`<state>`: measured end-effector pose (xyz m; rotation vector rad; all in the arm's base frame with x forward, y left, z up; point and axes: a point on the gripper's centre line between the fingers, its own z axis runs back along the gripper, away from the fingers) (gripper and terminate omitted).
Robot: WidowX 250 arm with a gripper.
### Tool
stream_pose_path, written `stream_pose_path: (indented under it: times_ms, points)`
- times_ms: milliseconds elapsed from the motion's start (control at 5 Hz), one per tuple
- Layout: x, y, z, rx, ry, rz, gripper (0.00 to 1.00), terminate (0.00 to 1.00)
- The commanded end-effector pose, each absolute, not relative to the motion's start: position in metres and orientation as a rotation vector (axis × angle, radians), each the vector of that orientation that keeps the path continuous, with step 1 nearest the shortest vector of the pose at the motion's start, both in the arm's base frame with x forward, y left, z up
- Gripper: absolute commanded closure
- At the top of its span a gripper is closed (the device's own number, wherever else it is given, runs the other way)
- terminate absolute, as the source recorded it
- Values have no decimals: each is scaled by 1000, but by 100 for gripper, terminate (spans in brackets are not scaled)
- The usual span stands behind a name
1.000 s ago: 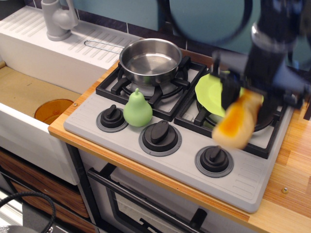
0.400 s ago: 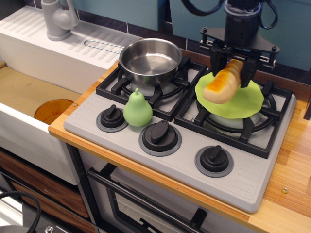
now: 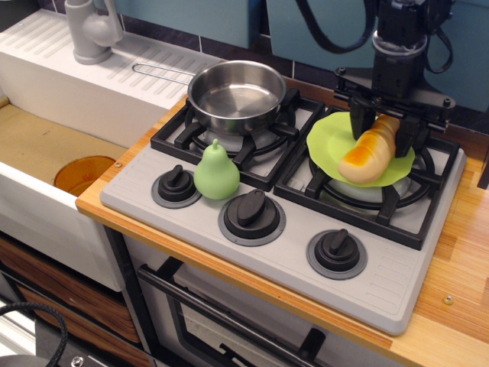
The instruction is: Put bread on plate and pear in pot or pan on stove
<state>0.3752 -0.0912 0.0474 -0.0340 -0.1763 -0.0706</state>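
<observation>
The bread (image 3: 370,151) is a yellow-orange loaf held tilted over the lime-green plate (image 3: 330,144), its lower end low over or touching the plate. My gripper (image 3: 384,125) is shut on the bread's upper end, above the right rear burner. The light-green pear (image 3: 216,171) stands upright on the grey stove (image 3: 290,252), between the left and middle knobs. The steel pot (image 3: 238,95) sits empty on the left rear burner, its wire handle pointing left.
Three black knobs (image 3: 252,212) line the stove's front. A white sink unit with a grey faucet (image 3: 92,30) stands at the left. The wooden counter (image 3: 458,260) continues to the right of the stove.
My gripper carried the bread from in front of the right burner up over the plate, then right and lower onto the plate. The pear and pot have not moved.
</observation>
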Motion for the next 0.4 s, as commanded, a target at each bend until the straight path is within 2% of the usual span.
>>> stream_pose_path:
  times_ms: [0,200]
  points:
    - [369,-103,81,-23,-195,-57,0,0]
    - [351,-112,97,-27,-154,-40,0,0]
